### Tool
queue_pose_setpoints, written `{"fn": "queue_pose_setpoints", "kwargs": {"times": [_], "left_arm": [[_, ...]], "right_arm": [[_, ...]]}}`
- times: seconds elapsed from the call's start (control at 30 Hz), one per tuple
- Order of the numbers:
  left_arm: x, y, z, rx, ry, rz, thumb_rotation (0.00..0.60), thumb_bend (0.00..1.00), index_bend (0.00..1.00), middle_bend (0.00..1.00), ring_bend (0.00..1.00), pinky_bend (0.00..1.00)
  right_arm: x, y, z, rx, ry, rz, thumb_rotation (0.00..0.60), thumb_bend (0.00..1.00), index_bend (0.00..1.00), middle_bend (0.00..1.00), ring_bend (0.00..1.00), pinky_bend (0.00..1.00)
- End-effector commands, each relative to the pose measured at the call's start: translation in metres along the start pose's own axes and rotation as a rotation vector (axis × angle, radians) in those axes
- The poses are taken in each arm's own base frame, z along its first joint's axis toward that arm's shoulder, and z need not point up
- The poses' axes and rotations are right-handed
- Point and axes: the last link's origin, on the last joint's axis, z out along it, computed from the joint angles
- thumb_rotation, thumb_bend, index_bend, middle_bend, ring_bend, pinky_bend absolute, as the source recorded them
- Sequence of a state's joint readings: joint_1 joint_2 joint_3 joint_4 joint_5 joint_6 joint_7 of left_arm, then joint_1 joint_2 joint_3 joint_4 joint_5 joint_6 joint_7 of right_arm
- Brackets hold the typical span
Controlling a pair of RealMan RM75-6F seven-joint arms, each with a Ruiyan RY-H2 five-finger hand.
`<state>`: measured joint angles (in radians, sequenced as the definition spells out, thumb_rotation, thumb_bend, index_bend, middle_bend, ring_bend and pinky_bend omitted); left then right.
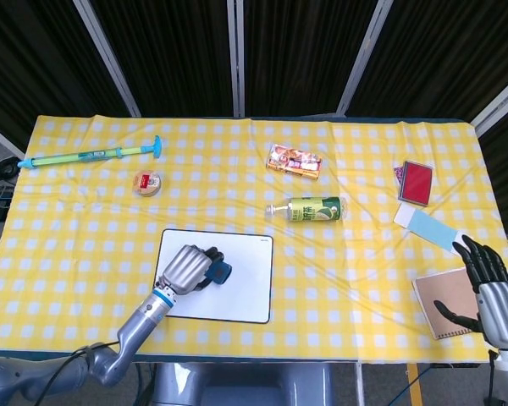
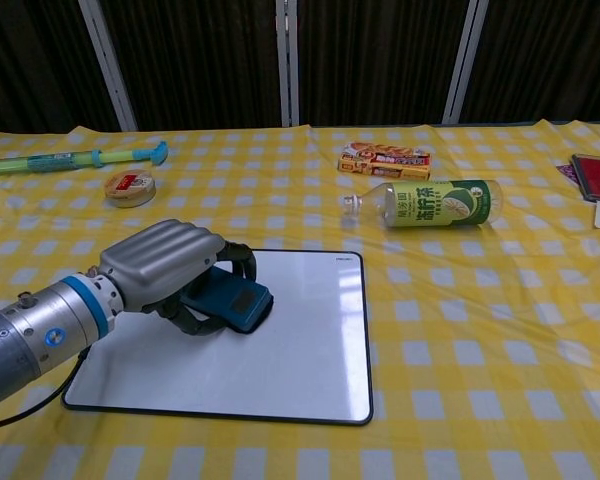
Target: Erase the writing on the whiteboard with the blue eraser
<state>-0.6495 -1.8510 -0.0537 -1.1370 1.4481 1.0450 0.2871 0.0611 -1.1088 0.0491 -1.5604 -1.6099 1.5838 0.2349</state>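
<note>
The blue block eraser (image 2: 228, 302) is clamped in the curled fingers of the left hand (image 2: 170, 270) and pressed flat on the white rectangular whiteboard (image 2: 310, 350), presumably for wiping. The right hand (image 1: 489, 288) is held spread and empty beside the counter's edge.

The left hand (image 2: 170, 270) is clad in a silver-grey shell over the back, with black fingers showing beneath. A light blue ring and a white band are seen at its wrist, followed by a smooth grey cylindrical forearm bearing a small round blue-and-white emblem. A thin black cable is seen under the forearm. The right hand (image 1: 491, 288) has black fingers above a silver-grey back.
</note>
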Motion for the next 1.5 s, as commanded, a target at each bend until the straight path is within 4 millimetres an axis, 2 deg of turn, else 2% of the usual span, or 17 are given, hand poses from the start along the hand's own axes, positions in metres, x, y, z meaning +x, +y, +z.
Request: {"fn": "queue_pose_setpoints", "kwargs": {"times": [0.03, 0.4, 0.77, 0.93, 1.13, 1.5], "left_arm": [[-0.002, -0.023, 0.001, 0.063, -0.022, -0.001, 0.600, 0.60, 0.81, 0.61, 0.52, 0.60], [0.004, -0.053, 0.008, 0.110, -0.018, 0.049, 0.600, 0.60, 0.81, 0.61, 0.52, 0.60], [0.007, -0.064, 0.014, 0.135, -0.015, 0.041, 0.600, 0.60, 0.81, 0.61, 0.52, 0.60], [0.006, -0.054, 0.020, 0.113, -0.017, 0.035, 0.600, 0.60, 0.81, 0.61, 0.52, 0.60], [0.005, -0.031, 0.030, 0.073, -0.018, -0.006, 0.600, 0.60, 0.81, 0.61, 0.52, 0.60], [0.005, 0.022, 0.035, -0.033, -0.016, -0.062, 0.600, 0.60, 0.81, 0.61, 0.52, 0.60]], "right_arm": [[-0.001, -0.001, -0.001, 0.003, -0.002, -0.003, 0.600, 0.07, 0.00, 0.00, 0.00, 0.00], [-0.004, 0.001, 0.001, -0.004, -0.012, -0.008, 0.600, 0.07, 0.00, 0.00, 0.00, 0.00], [-0.004, 0.002, 0.002, -0.010, -0.011, -0.004, 0.600, 0.07, 0.00, 0.00, 0.00, 0.00], [-0.003, 0.003, 0.003, -0.014, -0.012, -0.003, 0.600, 0.07, 0.00, 0.00, 0.00, 0.00], [-0.003, 0.006, 0.004, -0.015, -0.007, -0.002, 0.600, 0.07, 0.00, 0.00, 0.00, 0.00], [0.002, 0.006, 0.000, -0.012, 0.017, -0.004, 0.600, 0.07, 0.00, 0.00, 0.00, 0.00]]}}
